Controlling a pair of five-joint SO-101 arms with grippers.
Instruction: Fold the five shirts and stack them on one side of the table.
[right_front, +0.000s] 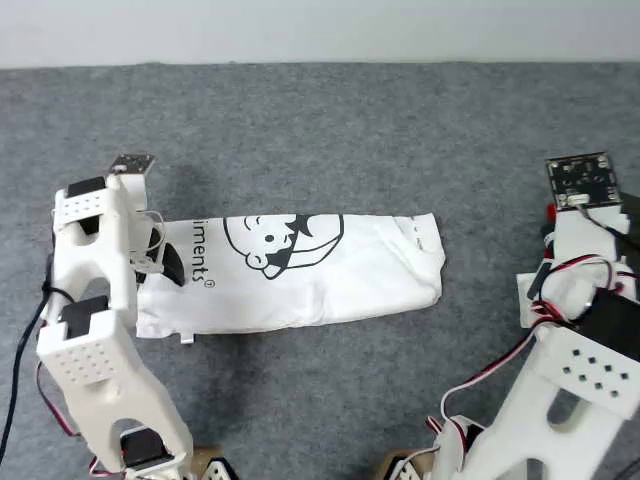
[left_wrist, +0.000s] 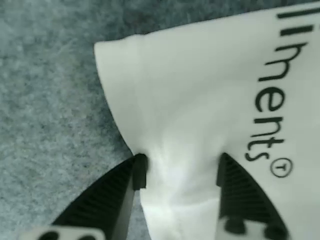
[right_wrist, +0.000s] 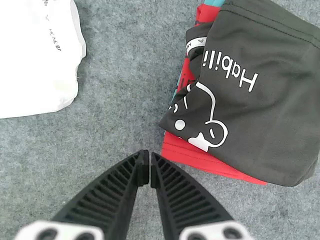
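1. Left pincer (left_wrist: 180, 170), jaws apart, straddles one end of the white shirt (right_front: 300, 270), a long strip mid-counter. It should bite all layers squarely before carrying that end over.
2. Off the shirt's other end sits the folded stack (right_wrist: 240, 100), dark shirt on top.
3. Right pincer (right_wrist: 150, 167), jaws together, hangs between shirt and stack, possibly crowding the fold.

Looks like a robotics lab bench: grey felt-covered tabletop (right_front: 330, 400), plain white wall (right_front: 320, 30) behind. White plastic arms (right_front: 95, 290) trail bare wiring.
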